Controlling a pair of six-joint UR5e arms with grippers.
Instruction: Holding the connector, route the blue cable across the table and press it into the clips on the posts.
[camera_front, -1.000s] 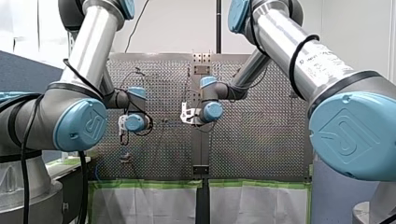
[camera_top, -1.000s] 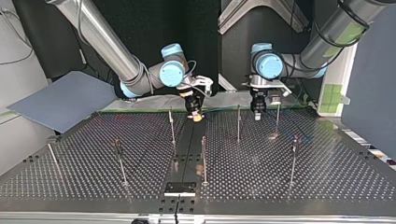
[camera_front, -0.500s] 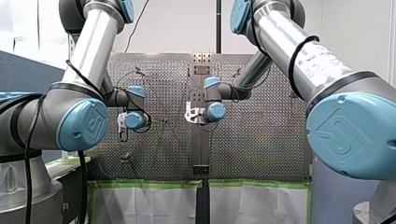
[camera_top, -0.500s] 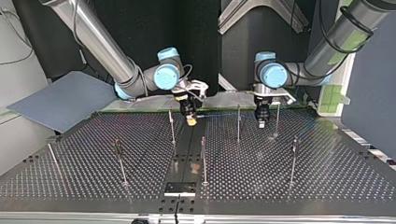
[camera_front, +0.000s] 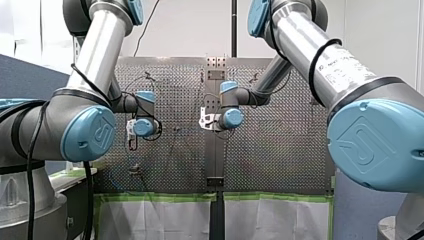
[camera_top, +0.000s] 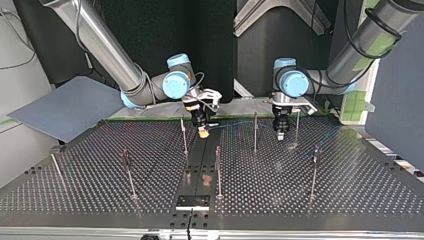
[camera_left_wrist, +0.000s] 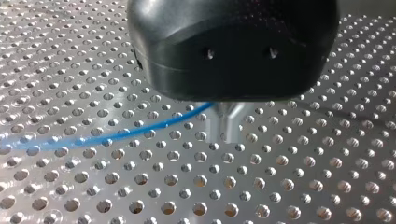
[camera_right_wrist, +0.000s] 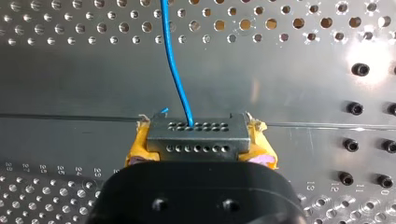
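My right gripper (camera_right_wrist: 198, 145), with yellow pads, is shut on the grey connector (camera_right_wrist: 196, 137). The blue cable (camera_right_wrist: 175, 65) runs out of the connector's face, ahead over the table. In the top view my right gripper (camera_top: 202, 132) hangs low over the table's middle strip, beside a thin post (camera_top: 184, 135). My left gripper (camera_top: 281, 134) hangs between two more posts (camera_top: 255, 132) at the view's right. In the left wrist view the blue cable (camera_left_wrist: 116, 135) runs into my left gripper's (camera_left_wrist: 225, 128) metal fingers, which stand together on it just above the perforated table (camera_left_wrist: 280, 186).
Several thin posts stand on the table, among them ones near the camera (camera_top: 218, 170), at the top view's right (camera_top: 314, 170) and at its left (camera_top: 128, 172). A grey board (camera_top: 65, 107) leans at the far left. A black plate (camera_top: 192, 201) lies at the near edge.
In the top view my right gripper has moved left and lower with the connector. My left gripper has shifted slightly right and lower. The cable now shows stretched between them.
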